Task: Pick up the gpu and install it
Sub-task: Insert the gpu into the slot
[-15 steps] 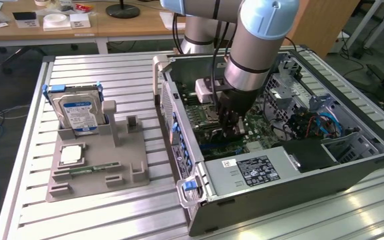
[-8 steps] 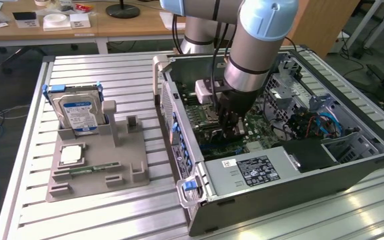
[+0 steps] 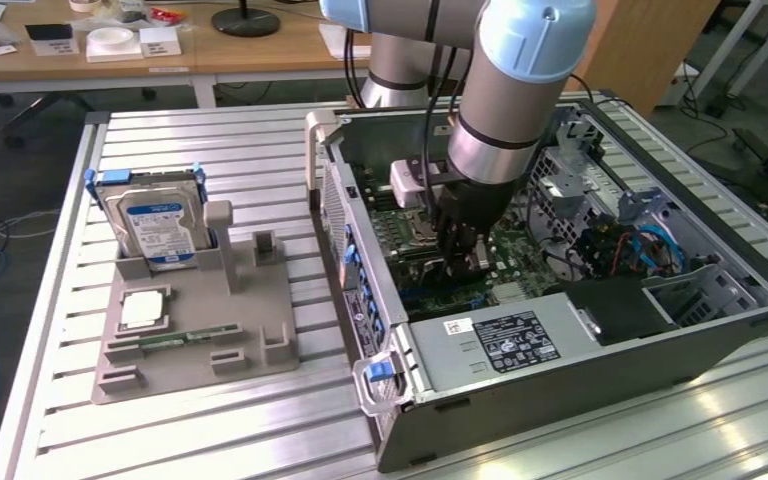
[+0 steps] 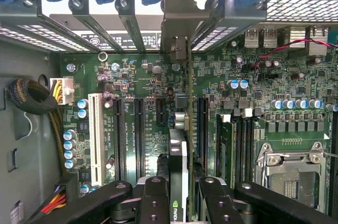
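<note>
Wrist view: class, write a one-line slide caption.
Gripper shut on the gpu, held edge-on above the motherboard slots inside the open computer case.

The room is evenly lit from overhead, bright and slightly cool. The ribbed metal desk (image 3: 224, 420) catches soft white glare near the exterior view's lower right corner. Shadows are weak and blurred; the darkest patch lies inside the open computer case (image 3: 704, 330), under the arm (image 3: 511, 100). From the wrist view, the motherboard (image 4: 142, 81) is sharp and well lit, daylight blows out white behind the slot brackets (image 4: 132, 7), and the nearby black tool (image 4: 178, 195) looks soft.
</note>
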